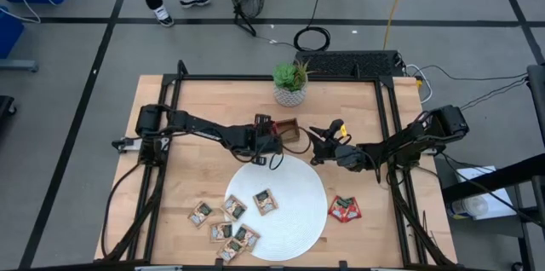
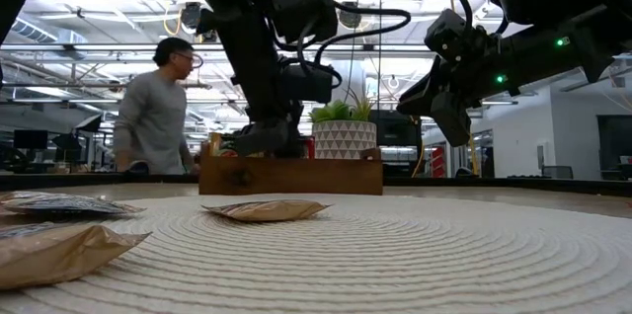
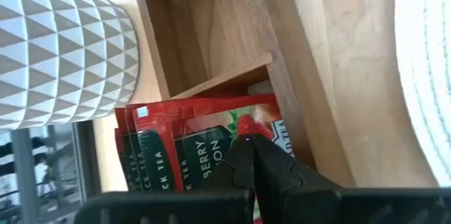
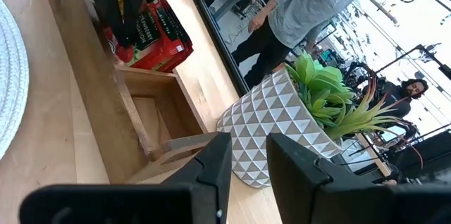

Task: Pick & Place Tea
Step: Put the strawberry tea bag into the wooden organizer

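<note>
Red tea sachets (image 3: 190, 146) stand on edge in an end compartment of the wooden tray (image 1: 288, 126). My left gripper (image 3: 248, 155) is shut and points slanting down at them. My right gripper (image 4: 246, 164) hovers open just right of the tray, level, with nothing between its fingers. Tan sachets lie flat on the white plate (image 1: 298, 220), such as one (image 1: 266, 201), and several more lie on the table at its left (image 1: 221, 231). A red pair (image 1: 345, 209) lies on the table to the plate's right. My left gripper's shut fingertips (image 3: 245, 148) lie against the printed face of the front red sachet (image 3: 211, 155), near its top edge. They come slanting down from the table's left. The sachets stay upright in the tray compartment (image 4: 151, 34). Whether a sachet is caught between the fingers, I cannot tell.
A potted plant in a white patterned pot (image 1: 289, 92) stands just beyond the tray. The tray's other compartments (image 4: 151, 122) are bare wood. A person (image 2: 153, 117) stands behind the table's far edge.
</note>
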